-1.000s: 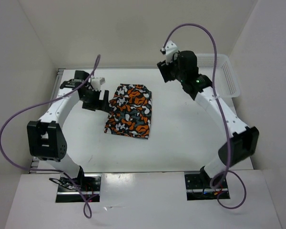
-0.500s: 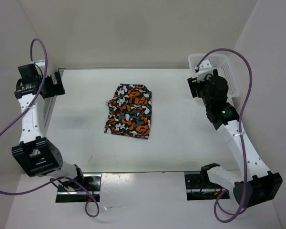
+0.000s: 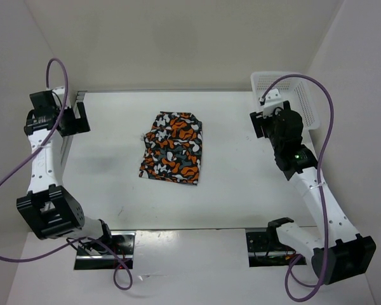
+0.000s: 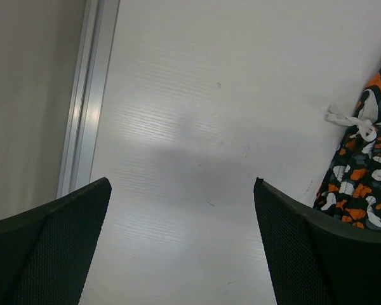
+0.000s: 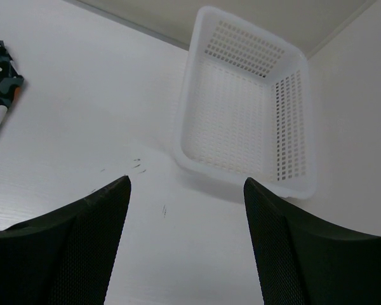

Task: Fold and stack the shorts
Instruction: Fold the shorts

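Shorts [image 3: 173, 147] lie folded at centre; we judge them soft and light, best pinched at an edge. Left gripper [image 4: 182, 185] and right gripper [image 5: 187, 180] gape empty.

Left gripper [image 3: 76, 119] has withdrawn from the shorts [image 3: 174, 147] to 10 o'clock; right gripper [image 3: 260, 124] has swung to 2 o'clock, near the mesh basket [image 3: 300, 95].

One shorts [image 3: 173, 147], one basket [image 3: 303, 101], two claws [image 3: 76, 119] [image 3: 259, 124]

Left tool [image 4: 181, 184] (spread wide) hangs over the table [image 4: 178, 95], shorts [image 4: 365, 181] at right.
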### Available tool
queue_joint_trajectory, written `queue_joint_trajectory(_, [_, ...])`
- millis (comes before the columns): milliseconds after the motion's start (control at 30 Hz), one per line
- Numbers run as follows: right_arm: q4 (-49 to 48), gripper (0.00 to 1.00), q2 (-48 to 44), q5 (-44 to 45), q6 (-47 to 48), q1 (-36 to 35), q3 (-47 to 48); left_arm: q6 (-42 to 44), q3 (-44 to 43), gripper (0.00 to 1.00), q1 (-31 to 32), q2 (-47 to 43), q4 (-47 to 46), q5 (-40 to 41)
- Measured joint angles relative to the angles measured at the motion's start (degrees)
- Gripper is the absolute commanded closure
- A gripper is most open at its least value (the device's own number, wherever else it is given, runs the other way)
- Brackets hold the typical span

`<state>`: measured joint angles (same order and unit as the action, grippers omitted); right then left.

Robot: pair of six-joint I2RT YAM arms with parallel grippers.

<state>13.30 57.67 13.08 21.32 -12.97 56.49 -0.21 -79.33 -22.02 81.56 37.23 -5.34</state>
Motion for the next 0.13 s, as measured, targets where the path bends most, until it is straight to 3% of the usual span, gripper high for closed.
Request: queue_joint_trajectory(133, [-0.24,0.22,-0.31,-0.28,0.04,0.00,-0.98,-0.02,0.26,0.00,0.00,-0.11,-0.22,-0.96])
